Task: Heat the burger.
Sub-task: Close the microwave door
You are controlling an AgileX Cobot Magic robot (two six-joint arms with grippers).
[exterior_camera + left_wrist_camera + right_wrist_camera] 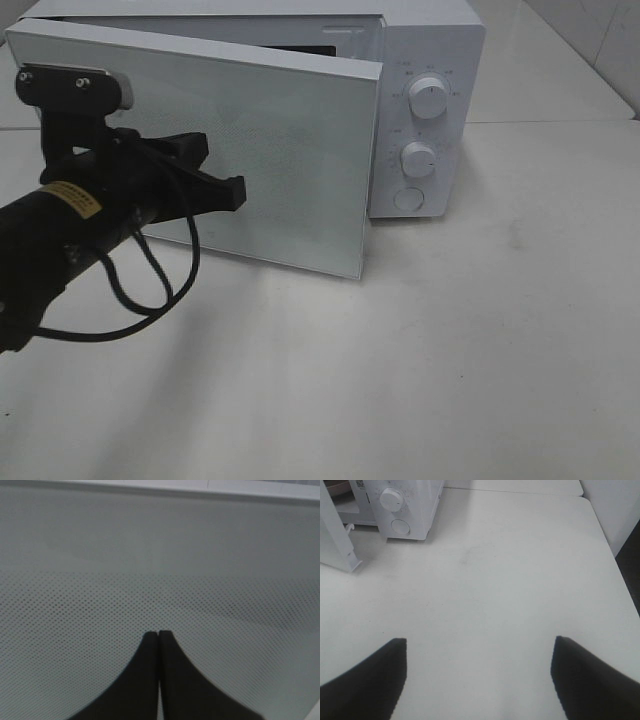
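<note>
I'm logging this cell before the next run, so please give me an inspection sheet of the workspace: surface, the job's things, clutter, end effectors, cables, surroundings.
Surface: white matte tabletop, faint scuffs.
Job's things: burger not seen in any view; white box-shaped microwave stands at the back with its dotted white door ajar.
Clutter: nothing seen.
End effectors: left end effector shut, tips close to the door's front, contact unclear; right end effector open above the tabletop, holding nothing.
Cables: black cable hangs in a loop below the left arm.
Surroundings: pale wall behind the table.
</note>
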